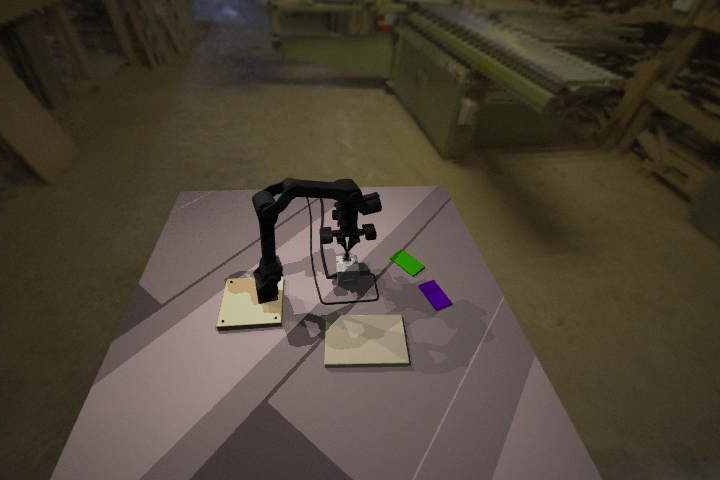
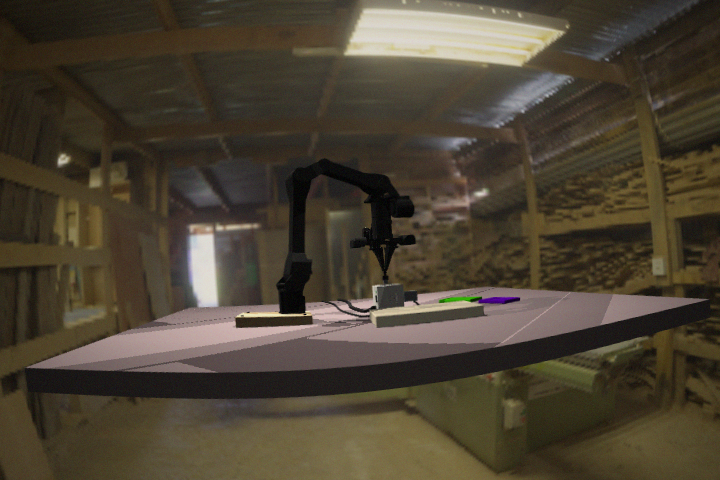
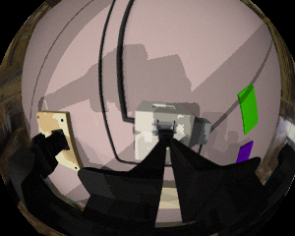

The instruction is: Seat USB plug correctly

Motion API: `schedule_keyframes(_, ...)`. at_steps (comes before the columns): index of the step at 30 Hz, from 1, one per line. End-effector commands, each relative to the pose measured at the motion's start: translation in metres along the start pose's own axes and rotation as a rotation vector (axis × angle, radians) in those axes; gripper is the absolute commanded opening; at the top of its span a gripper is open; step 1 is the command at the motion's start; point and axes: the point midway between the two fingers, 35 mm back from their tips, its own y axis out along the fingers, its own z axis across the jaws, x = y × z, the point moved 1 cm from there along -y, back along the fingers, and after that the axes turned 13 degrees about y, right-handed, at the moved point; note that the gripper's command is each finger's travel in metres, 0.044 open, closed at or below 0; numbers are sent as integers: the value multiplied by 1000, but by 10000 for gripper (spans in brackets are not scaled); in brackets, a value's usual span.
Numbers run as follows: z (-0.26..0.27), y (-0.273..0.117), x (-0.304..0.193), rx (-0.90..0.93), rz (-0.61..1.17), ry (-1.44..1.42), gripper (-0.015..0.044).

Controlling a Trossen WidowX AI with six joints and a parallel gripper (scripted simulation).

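Note:
The pale grey power cube [image 1: 348, 276] [image 2: 393, 296] [image 3: 144, 148] stands on the table beyond the cream board. The small dark USB plug [image 1: 346, 258] [image 3: 165, 127] is upright at the cube's top socket. My gripper [image 1: 346, 254] [image 2: 384, 276] [image 3: 167, 142] points down over the cube and is shut on the plug, with the fingertips just above the cube's top. The fingers hide much of the plug, so its depth and which way round it sits cannot be told.
A dark grey block [image 1: 364, 270] [image 2: 410, 296] [image 3: 204, 130] sits against the cube's right side. Black cables [image 1: 311, 243] [image 3: 101, 64] loop around its left and front. A green slab [image 1: 407, 263] [image 3: 248, 109] and purple slab [image 1: 435, 295] [image 3: 244, 151] lie right. The cream board [image 1: 366, 356] [image 2: 429, 315] lies in front.

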Motion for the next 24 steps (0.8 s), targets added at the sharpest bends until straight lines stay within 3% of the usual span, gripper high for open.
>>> schedule_keyframes(1, -1, -5, 0, -5, -3, -1, 0)
schedule_keyframes(24, -1, -20, 0, -5, -2, -1, 0)
